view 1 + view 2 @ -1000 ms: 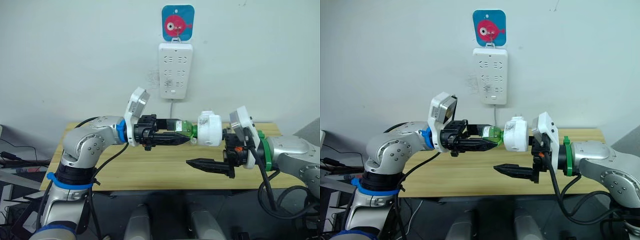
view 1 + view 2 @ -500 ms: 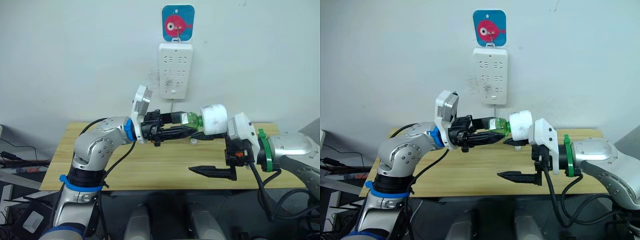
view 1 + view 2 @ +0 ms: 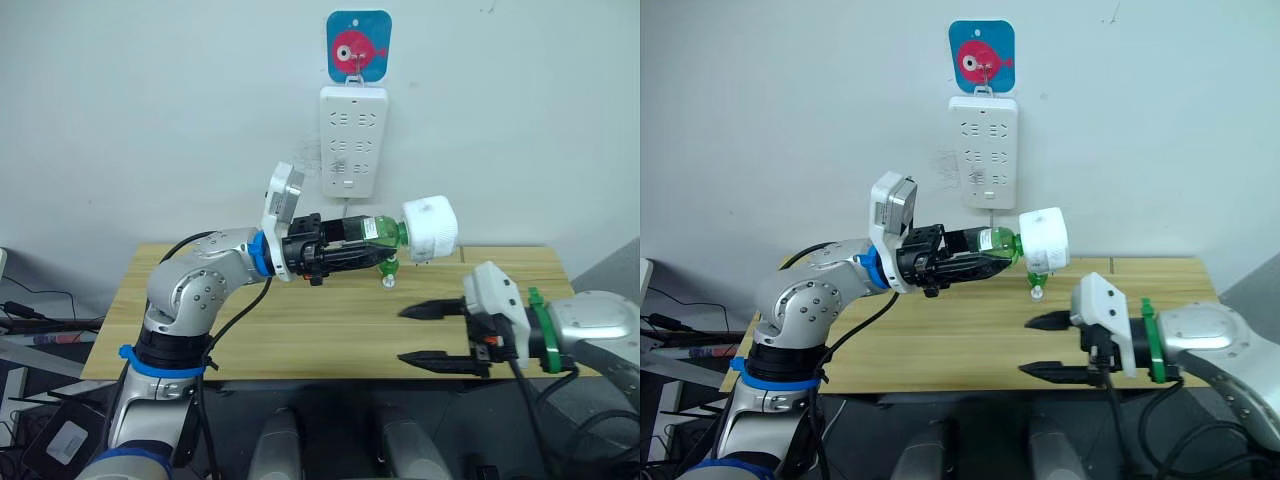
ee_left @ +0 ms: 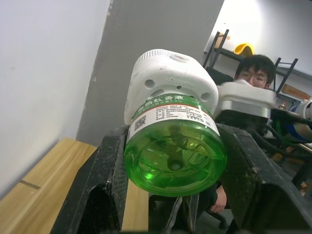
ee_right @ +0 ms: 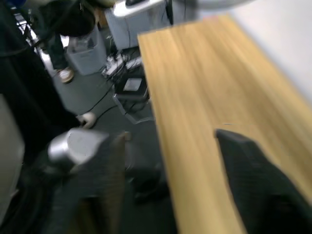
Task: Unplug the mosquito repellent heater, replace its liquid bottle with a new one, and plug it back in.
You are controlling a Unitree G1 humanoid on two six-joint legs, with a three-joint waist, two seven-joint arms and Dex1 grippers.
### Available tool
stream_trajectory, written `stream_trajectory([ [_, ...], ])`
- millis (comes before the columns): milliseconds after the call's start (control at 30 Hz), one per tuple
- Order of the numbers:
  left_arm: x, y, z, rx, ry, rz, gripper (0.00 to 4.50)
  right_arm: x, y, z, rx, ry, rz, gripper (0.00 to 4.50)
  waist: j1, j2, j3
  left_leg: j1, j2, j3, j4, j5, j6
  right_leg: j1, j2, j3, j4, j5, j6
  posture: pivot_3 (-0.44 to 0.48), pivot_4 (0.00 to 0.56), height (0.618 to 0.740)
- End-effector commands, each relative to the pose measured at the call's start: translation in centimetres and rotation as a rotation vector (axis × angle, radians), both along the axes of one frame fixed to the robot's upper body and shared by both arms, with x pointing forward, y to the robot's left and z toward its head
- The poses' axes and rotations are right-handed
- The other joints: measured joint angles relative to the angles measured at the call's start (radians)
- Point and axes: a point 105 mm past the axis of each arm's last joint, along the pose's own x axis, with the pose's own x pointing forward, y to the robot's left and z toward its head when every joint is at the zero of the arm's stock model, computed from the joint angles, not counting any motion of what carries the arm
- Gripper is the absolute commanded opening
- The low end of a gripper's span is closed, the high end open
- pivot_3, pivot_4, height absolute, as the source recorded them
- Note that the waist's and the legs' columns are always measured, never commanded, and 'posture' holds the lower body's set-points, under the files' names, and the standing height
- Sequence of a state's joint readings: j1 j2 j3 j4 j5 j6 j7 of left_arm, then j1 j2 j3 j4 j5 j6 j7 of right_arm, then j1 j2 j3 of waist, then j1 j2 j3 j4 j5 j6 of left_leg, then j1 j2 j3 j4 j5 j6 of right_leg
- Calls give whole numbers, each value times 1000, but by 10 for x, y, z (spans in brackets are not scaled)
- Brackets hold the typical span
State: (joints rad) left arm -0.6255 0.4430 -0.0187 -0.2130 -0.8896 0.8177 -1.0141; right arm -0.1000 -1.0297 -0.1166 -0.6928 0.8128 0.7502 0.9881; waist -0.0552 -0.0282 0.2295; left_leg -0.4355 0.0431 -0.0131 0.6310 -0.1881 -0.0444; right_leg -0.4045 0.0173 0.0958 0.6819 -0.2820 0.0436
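A pale wall backs a wooden tabletop (image 3: 300,330); on the wall hangs a white power strip (image 3: 351,141) under a blue fish hook plate (image 3: 357,46).

At left, the left pincer (image 3: 372,255) is pinching a green liquid bottle (image 3: 378,231) round its body, holding it sideways in the air above the tabletop and below the power strip. The mosquito repellent heater (image 3: 431,228) sits on the bottle's neck end, so the 2 parts appear joined. The wrist view shows the bottle's round green base (image 4: 174,162) wedged between both black fingers (image 4: 105,195).

The heater looks light, hard and smooth, a rounded plastic shell that could slip or turn; its flat sides seem the safest hold, away from the prongs. The bottle is stiff clear plastic; how much liquid it holds cannot be told, and a hard squeeze near the neck could strain the joint.

A small green-and-white bottle (image 3: 388,276) stands on the tabletop below the heater; its contents cannot be told.

At right, the right pincer (image 3: 425,335) hangs spread and empty, well apart from the heater.
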Motion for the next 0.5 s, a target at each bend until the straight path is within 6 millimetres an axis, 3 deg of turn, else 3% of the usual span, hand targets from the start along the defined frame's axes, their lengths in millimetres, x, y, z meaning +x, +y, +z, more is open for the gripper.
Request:
stream_trajectory([
  [33, -12, 5, 14, -10, -18, -84, 2266, 12, -27, 9, -55, -60, -55, 1278, -2, 0, 0, 0, 0, 0, 0, 0, 0, 0, 0, 0, 0, 0, 0, -56, 174, 740],
  [133, -21, 10, 12, 29, 8, -154, 2266, 31, -41, 20, -55, -118, -113, 148, -9, 0, 0, 1, 0, 0, 0, 0, 0, 0, 0, 0, 1, 0, 0, -60, 173, 740],
  [167, -22, 11, 11, 35, 20, -169, 2266, 35, -42, 23, -51, -136, -116, 40, -11, 0, 0, 1, 0, 1, 1, 0, 0, 0, 0, 1, 1, 1, 1, -61, 172, 740],
  [333, -25, 12, 11, 48, 42, -198, 2266, 47, -17, 34, 13, -186, -36, 0, -13, 1, 0, 1, 1, 0, 1, 0, 0, 0, 1, 0, 1, 1, 1, -67, 172, 740],
  [500, -25, 9, 10, 54, 39, -192, 2266, 36, 20, 39, 101, -167, 92, 0, -12, 1, 0, 1, 0, 0, 0, 0, 0, 0, 0, 0, 1, 1, 1, -69, 176, 740],
])
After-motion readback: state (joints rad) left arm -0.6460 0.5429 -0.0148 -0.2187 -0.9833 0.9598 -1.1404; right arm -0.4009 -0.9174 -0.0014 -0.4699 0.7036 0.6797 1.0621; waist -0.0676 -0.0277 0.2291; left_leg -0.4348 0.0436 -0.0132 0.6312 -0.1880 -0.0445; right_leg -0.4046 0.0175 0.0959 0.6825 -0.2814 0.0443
